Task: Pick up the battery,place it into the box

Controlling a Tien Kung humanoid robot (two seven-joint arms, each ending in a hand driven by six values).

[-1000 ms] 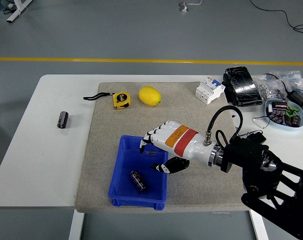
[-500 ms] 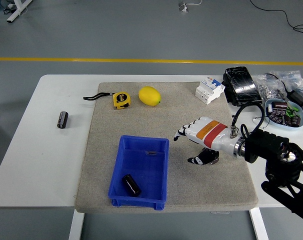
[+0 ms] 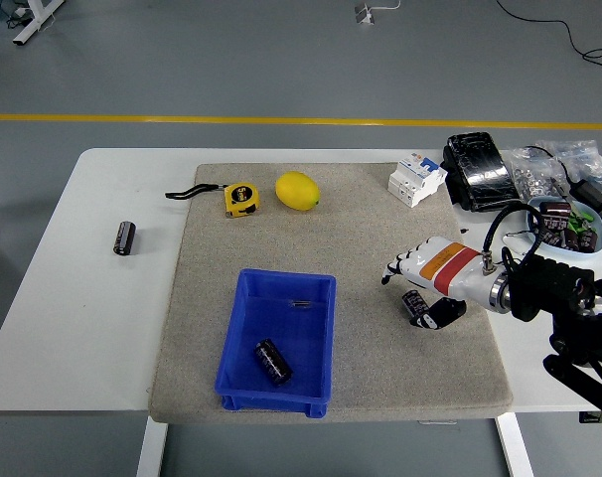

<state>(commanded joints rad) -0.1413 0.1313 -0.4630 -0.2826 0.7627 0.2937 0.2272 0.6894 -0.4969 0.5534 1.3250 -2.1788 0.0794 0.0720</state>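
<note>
While one battery (image 3: 273, 361) lies slantwise on the floor of the blue box (image 3: 249, 322), toward its near end, the box itself sits on the near part of the grey mat (image 3: 361, 219), left of centre. To the right, the right hand (image 3: 430, 283) hovers over the mat's right side, palm down, arm entering from the right edge. Its fingers (image 3: 398, 267) are loosely curled and point left. A second battery (image 3: 415, 304) shows directly beneath the palm, beside the thumb (image 3: 440, 312); whether the hand grips it or it merely lies on the mat under the hand cannot be told. On the bare white table (image 3: 73, 298) well left of the mat lies a third battery (image 3: 125, 238). Farther back on the mat are a yellow tape measure (image 3: 241, 198) with its black strap trailing left, and just to its right a lemon (image 3: 297, 191). At the mat's far right corner stands a white breaker (image 3: 416, 178), next to a black pack (image 3: 481, 171). A dish of parts (image 3: 564, 224) and clear bags (image 3: 554, 167) occupy the table's far right.
</note>
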